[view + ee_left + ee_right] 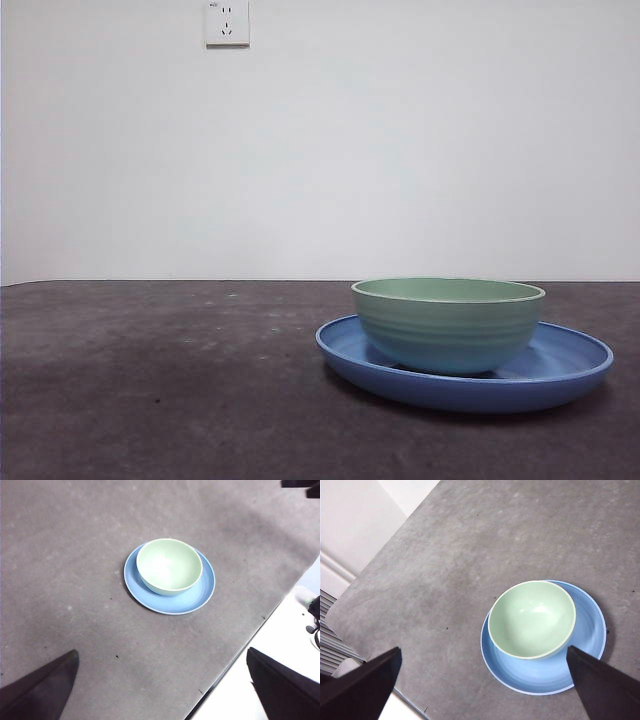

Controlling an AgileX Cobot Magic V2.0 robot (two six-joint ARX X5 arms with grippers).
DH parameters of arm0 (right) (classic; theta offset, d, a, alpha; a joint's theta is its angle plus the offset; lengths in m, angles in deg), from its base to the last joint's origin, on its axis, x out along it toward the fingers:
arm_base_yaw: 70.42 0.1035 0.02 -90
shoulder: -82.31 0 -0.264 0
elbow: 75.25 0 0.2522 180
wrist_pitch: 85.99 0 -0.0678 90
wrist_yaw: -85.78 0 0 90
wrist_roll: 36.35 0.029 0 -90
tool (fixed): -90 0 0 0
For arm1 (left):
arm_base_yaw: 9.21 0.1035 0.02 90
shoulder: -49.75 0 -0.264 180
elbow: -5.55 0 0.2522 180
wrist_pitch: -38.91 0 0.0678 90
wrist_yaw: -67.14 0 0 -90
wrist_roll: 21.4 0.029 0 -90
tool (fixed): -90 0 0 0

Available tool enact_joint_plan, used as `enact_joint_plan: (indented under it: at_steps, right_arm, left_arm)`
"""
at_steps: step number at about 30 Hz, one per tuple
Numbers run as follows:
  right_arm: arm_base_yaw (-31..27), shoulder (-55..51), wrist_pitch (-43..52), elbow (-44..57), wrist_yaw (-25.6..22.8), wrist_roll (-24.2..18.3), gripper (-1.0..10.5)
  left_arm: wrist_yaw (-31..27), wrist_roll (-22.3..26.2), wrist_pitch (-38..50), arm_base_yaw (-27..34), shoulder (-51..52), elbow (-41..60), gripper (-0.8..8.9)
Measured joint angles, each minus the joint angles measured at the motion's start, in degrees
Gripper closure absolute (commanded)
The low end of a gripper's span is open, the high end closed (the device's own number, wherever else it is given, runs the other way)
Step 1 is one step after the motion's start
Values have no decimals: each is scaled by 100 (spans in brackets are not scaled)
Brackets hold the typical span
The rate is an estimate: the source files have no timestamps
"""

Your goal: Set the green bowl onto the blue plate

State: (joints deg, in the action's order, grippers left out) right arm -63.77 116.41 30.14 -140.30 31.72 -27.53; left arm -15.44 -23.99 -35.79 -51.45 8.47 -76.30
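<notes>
Bowl seated on the plate, both grippers clear.

Front view: the bowl (448,322) stands upright inside the plate (575,362), set toward its left side; no arm shows. Left wrist view: the left gripper (165,690) hangs high over the table (60,555), jaws spread and empty, bowl (169,565) and plate (205,587) well ahead of it. Right wrist view: the right gripper (485,687), also spread and empty, looks nearer, with the bowl (532,618) on the plate (542,672) beyond its jaws. The placing looks done.

One green bowl (448,322), one blue plate (560,368)
</notes>
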Motion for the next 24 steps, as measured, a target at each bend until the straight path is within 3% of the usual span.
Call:
enact_joint_plan:
  at_steps: [9, 24]
  right_arm:
    - [0, 0, -7, 0, 7, 0, 410]
    - [0, 9, -114, 0, -7, 66, 410]
  left_arm:
    - [0, -184, 251, 0, 1967, 1318, 251]
    - [0, -269, 214, 0, 2286, 1410, 251]
